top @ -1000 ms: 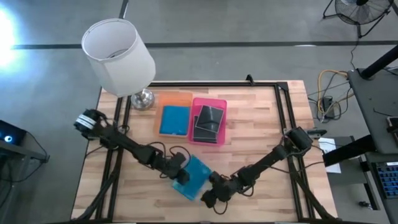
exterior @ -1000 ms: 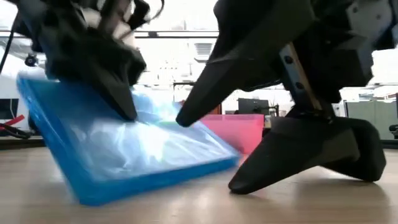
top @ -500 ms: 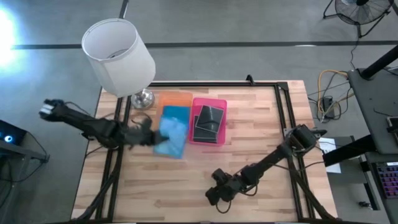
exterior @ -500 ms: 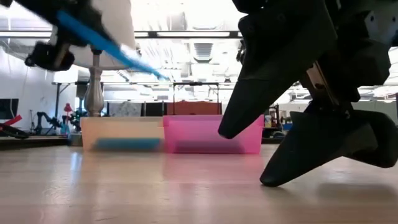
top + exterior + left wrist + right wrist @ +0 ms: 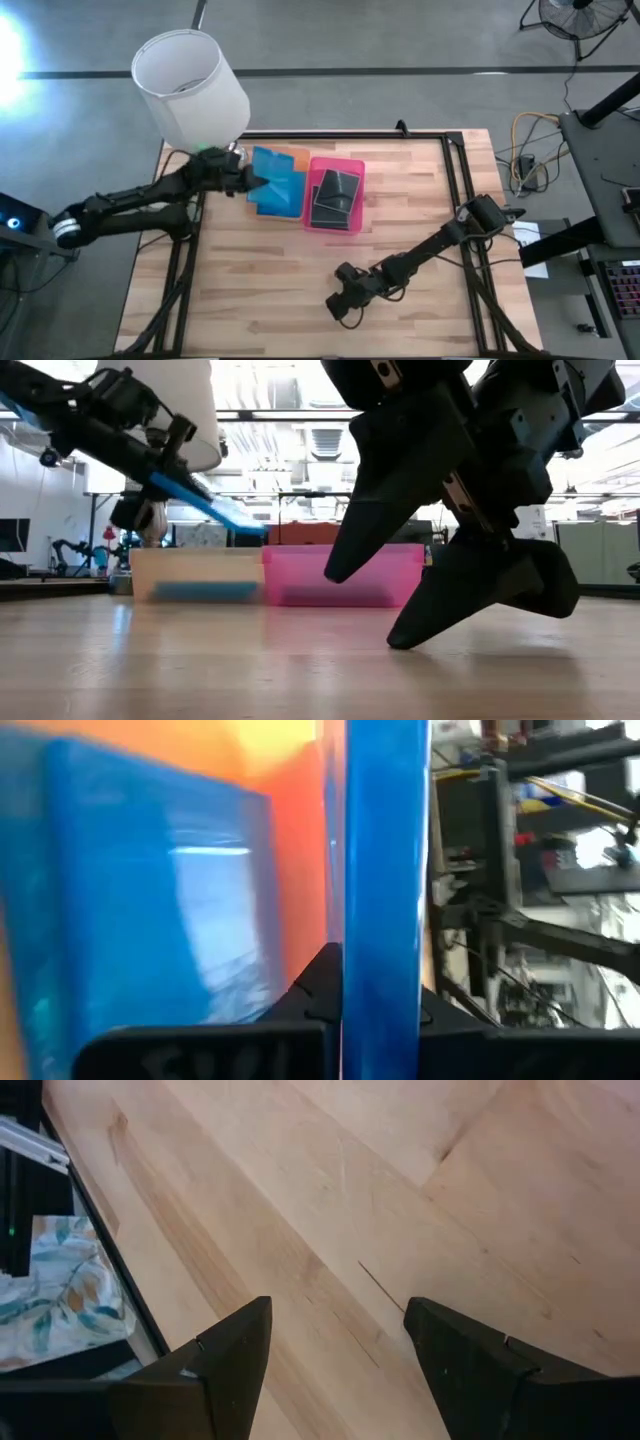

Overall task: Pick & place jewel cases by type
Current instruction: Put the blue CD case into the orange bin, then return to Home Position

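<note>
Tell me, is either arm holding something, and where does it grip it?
The left gripper holds a blue jewel case by its edge. The right gripper is open, empty.

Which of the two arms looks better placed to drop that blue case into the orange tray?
The left. Its end effector is shut on the blue case, held tilted right over the orange tray. The right end effector is open and empty, low over bare wood at the table's near edge.
</note>
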